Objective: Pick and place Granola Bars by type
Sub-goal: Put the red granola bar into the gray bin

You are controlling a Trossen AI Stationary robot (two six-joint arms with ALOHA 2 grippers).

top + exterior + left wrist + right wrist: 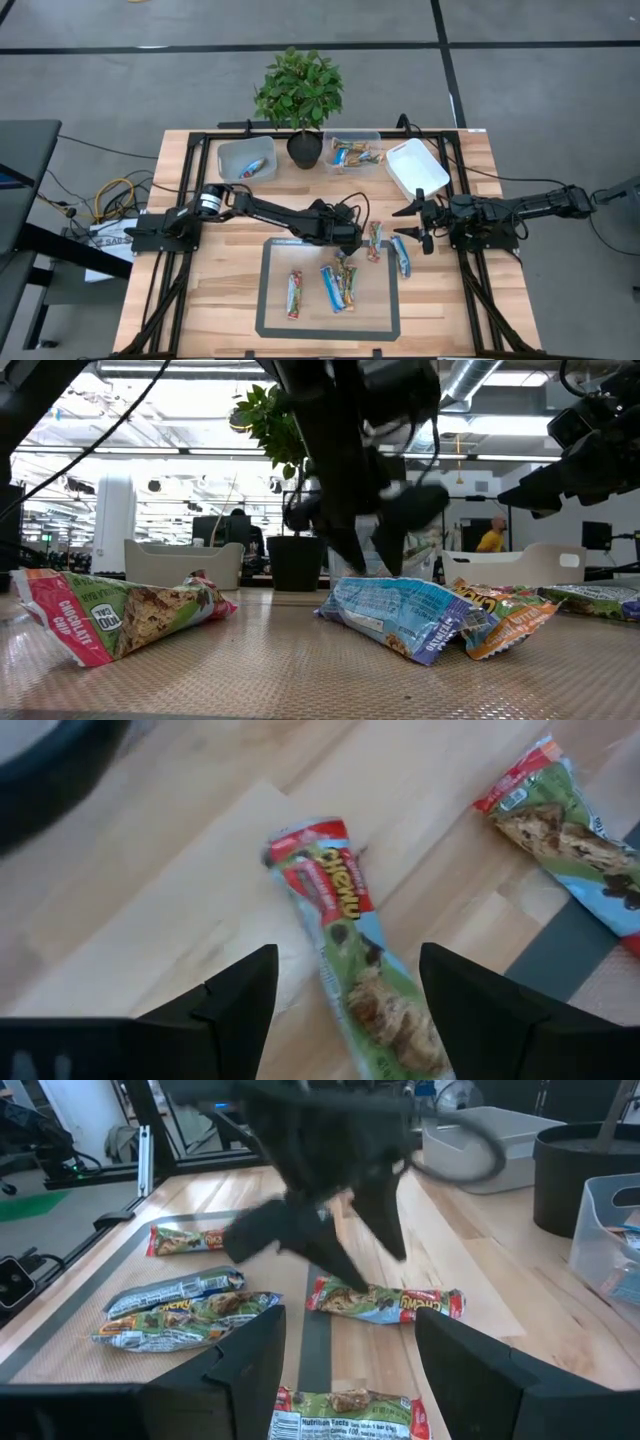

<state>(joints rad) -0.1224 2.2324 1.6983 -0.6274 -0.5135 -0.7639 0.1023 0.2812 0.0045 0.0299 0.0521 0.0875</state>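
Several granola bars lie flat on the grey mat point(268, 322) and on the wood beside it. My left gripper point(360, 238) hangs open over a red, green and tan bar point(345, 935) at the mat's far right corner. Its fingers stand on either side of the bar, and I see no touch. The right wrist view shows the same bar point(385, 1302) under the left gripper point(320, 1230). My right gripper point(415, 225) is open and waits off the mat's right side, with a blue and white bar point(401, 255) just nearer than it. Blue and green bars point(420, 615) lie mid-mat.
At the far edge stand a grey tub point(245, 160) holding one blue bar, a potted plant point(298, 95), a clear tub point(352, 152) with several bars and a white tub point(415, 165). A red and green bar point(294, 295) lies on the mat's left part.
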